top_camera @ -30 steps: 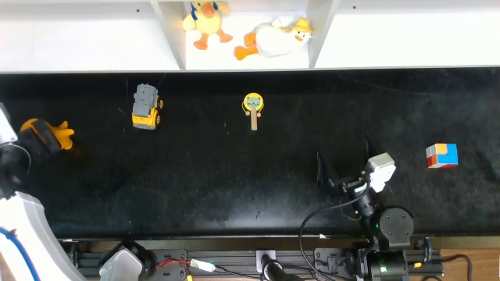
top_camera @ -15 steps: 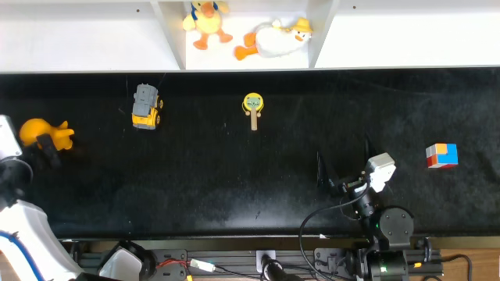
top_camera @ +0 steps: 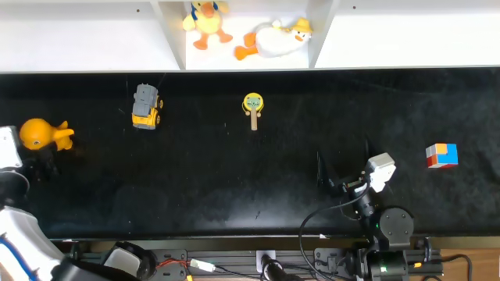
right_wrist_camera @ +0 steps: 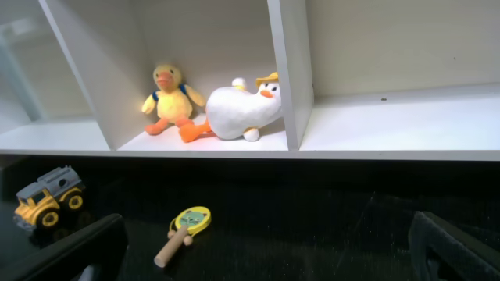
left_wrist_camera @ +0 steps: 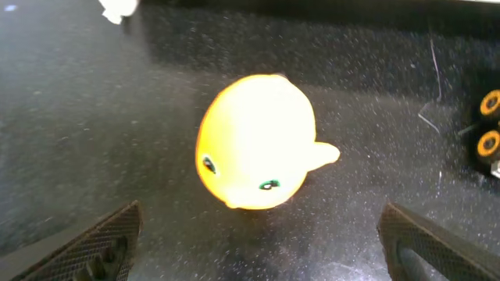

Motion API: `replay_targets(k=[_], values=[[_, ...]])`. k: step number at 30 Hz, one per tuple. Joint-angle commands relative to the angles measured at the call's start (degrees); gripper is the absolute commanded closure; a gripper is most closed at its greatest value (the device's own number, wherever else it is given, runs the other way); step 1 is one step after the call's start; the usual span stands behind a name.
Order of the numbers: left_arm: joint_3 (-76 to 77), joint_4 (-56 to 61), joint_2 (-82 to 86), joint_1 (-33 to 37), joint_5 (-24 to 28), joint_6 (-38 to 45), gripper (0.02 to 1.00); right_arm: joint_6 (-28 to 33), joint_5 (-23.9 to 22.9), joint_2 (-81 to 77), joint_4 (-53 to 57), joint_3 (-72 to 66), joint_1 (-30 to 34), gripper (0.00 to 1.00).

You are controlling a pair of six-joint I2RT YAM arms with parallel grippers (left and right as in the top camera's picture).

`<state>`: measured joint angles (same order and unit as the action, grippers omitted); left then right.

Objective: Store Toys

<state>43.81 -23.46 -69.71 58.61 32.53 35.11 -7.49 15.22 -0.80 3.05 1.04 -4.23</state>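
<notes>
An orange round duck-like toy (top_camera: 37, 133) lies on the black table at the far left. My left gripper (top_camera: 37, 165) sits just on the near side of it, open; in the left wrist view the toy (left_wrist_camera: 256, 151) rests ahead of the spread fingers (left_wrist_camera: 109, 242), untouched. A yellow and grey truck (top_camera: 146, 107), a small paddle with a green face (top_camera: 253, 109) and a coloured cube (top_camera: 441, 155) lie on the table. My right gripper (top_camera: 344, 166) stands open and empty at the near right, facing the shelf.
A white shelf (top_camera: 250, 61) runs along the table's far edge. Its middle cubby holds a yellow plush duck (right_wrist_camera: 167, 97) and a white plush goose (right_wrist_camera: 237, 110). The cubbies to either side (right_wrist_camera: 406, 117) have room. Cables lie at the near edge.
My left gripper has come down lower beside the orange toy, which still lies on the table. The right arm has not moved.
</notes>
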Motion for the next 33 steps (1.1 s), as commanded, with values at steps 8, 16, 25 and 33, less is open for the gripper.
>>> replay_targets(k=[8, 16, 25, 33], values=[[-1.1, 10.6, -11.0, 0.3, 5.0, 2.6, 0.095, -0.2, 0.4, 0.5, -0.1, -0.8, -0.3, 0.005], [-1.1, 13.4, -14.5, 0.2, 8.4, 2.4, 0.531, -0.2, 0.3, 0.5, -0.1, -0.8, -0.3, 0.005], [-0.9, 19.3, -13.6, 0.2, 14.1, -5.0, 0.746, -0.2, 0.3, 0.5, -0.1, -0.8, -0.3, 0.007], [0.9, 20.2, -7.0, -1.7, 14.6, -13.9, 0.831, -0.2, 0.3, 0.5, -0.1, -0.8, -0.3, 0.005]])
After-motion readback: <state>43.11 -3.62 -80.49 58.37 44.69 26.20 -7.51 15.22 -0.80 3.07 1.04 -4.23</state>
